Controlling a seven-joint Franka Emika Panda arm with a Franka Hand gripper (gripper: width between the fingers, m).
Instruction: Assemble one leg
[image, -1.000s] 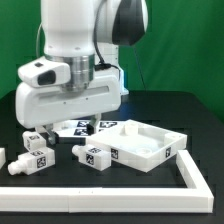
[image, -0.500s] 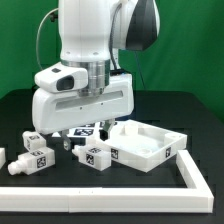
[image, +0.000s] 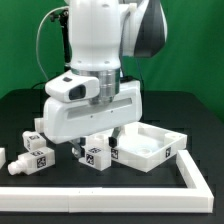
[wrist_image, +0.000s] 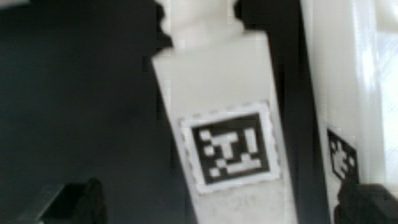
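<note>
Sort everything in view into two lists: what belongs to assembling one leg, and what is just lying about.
Job in hand: the leg centred in the wrist view; the open end effector straddling it.
Lying about: other legs; square panel; white border strip.

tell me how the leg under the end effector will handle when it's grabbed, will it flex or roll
Probably stiff: the leg looks like a solid, chunky plastic block. Unlikely to roll, since its tagged face is flat and its edges look squared. Its smooth white surface might slip in the end effector, so gripping across the flat sides seems safest.
</note>
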